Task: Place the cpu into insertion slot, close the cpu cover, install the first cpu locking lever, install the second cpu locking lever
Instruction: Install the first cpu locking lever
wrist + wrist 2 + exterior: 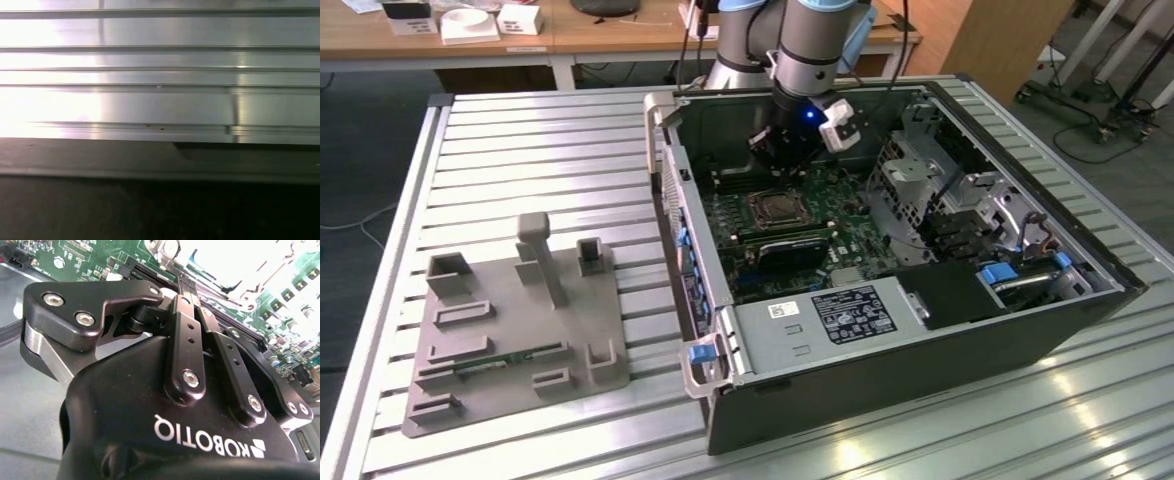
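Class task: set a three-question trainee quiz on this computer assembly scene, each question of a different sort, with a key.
1. True or false: the claw reaches into the open computer case.
2. In the exterior view, the grey fixture tray lies on which side of the case? A) the view's left B) the view's right C) on top of it
3. Fill in: the green board under the claw is the ____.

Key: 1 true. 2 A. 3 motherboard.
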`<action>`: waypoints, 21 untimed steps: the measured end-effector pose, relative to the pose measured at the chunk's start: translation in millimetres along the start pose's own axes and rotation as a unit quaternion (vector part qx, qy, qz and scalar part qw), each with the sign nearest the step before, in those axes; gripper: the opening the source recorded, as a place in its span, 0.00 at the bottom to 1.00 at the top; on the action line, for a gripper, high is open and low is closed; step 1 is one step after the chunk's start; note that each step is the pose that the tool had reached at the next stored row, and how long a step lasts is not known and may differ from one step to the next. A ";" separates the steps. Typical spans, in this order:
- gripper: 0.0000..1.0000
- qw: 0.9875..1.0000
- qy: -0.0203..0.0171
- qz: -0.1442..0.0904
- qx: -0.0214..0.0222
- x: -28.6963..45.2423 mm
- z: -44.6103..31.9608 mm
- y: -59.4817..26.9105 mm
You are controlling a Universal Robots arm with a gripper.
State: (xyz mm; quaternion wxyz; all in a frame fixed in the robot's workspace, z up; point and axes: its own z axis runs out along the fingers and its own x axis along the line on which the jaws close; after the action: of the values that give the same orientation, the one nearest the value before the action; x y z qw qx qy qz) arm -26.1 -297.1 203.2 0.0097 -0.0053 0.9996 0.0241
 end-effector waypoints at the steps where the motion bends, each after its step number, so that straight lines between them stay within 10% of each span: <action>1: 0.10 1.000 0.000 0.000 0.000 -0.6 0.1 0.0; 21: 0.10 1.000 0.000 -0.004 0.000 0.6 0.8 0.2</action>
State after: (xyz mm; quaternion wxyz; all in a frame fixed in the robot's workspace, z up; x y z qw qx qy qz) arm -26.7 -296.8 202.3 0.0095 -0.0090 0.9996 0.0242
